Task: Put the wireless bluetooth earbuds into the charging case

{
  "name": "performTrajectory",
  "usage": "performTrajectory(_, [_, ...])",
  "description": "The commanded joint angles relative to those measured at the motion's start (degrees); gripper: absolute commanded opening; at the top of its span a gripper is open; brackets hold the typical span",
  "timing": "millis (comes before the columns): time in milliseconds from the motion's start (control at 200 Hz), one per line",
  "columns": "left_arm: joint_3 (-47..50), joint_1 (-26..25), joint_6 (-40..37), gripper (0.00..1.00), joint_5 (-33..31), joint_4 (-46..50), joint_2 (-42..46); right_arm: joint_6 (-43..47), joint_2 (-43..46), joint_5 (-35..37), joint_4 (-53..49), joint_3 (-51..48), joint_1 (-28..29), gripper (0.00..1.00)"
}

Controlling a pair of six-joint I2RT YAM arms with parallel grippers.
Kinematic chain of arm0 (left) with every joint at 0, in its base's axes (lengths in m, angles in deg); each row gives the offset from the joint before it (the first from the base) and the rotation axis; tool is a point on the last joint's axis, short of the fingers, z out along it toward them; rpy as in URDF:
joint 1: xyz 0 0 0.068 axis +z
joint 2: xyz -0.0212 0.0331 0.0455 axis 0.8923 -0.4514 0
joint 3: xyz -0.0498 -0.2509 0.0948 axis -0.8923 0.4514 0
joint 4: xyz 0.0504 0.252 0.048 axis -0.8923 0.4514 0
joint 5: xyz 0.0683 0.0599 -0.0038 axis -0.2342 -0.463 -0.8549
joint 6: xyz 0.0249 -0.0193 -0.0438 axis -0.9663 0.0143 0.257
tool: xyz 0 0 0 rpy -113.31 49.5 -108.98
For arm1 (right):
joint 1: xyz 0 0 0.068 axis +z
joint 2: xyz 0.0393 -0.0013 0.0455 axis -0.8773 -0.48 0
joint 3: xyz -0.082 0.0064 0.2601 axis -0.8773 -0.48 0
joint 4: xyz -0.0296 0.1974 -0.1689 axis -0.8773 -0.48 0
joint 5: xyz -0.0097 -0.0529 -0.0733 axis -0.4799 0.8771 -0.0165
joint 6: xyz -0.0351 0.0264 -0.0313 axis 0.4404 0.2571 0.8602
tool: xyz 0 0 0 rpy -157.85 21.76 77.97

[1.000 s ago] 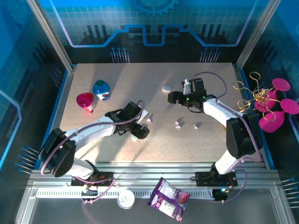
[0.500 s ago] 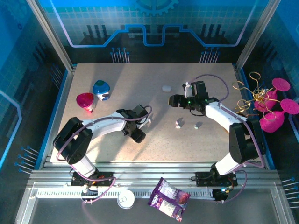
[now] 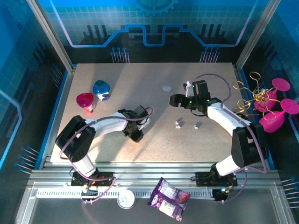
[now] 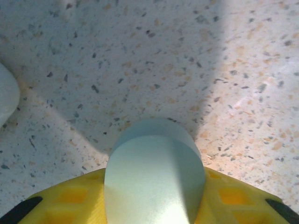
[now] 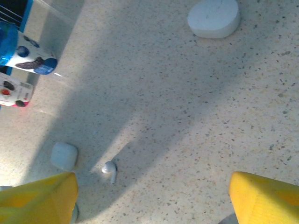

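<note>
Earbuds (image 3: pixel 177 123) lie on the table (image 3: pixel 117 79) right of centre; one earbud (image 5: pixel 110 170) sits low left in the right wrist view. Left arm stretches low to centre, left tool (image 3: pixel 136 134) clamped on a mint charging case (image 4: pixel 152 172). Right arm bends inward, right tool (image 3: pixel 174 99) spread wide, empty.

Overhead camera: high, from near edge, whole table (image 3: pixel 117 79). Wrist cameras: close, facing down; right's white case (image 5: pixel 214 17) also overhead.

I count four tiny earbuds (image 3: pixel 177 123) (image 3: pixel 196 125) (image 5: pixel 110 169), one white case (image 3: pixel 167 87), two mint cases (image 4: pixel 153 172) (image 5: pixel 64 155), one red cup (image 3: pixel 85 101) and one blue cup (image 3: pixel 101 89) far left.
</note>
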Motion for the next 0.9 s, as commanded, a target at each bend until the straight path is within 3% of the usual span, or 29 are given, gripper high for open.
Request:
performTrajectory(0, [0.0,-0.3,-0.1,0.36,2.3,-0.2,3.8,-0.9,4.5,-2.9,-2.5,-1.2,-0.4,0.84])
performTrajectory(115, [1.0,-0.4,-1.6,0.37,2.6,-4.6,7.6,-2.9,7.3,-5.6,-5.8,-1.7,-1.7,0.83])
performTrajectory(305, [6.1,-0.4,-7.7,0.37,8.9,-22.6,14.9,-6.1,11.3,-14.2,-10.0,-3.7,-2.3,0.83])
performTrajectory(460, [6.4,-1.4,-12.4,0.37,14.5,-32.6,16.6,-14.3,13.3,-24.0,-2.4,-9.2,-0.9,0.81])
performTrajectory(765, [3.6,-2.8,-15.9,0.37,18.7,-37.5,14.3,-22.9,15.1,-27.1,7.0,-15.0,5.4,0.75])
performTrajectory(895, [3.2,-3.6,-16.8,0.37,20.1,-37.5,13.9,-24.5,14.1,-27.4,9.9,-16.6,6.3,0.66])
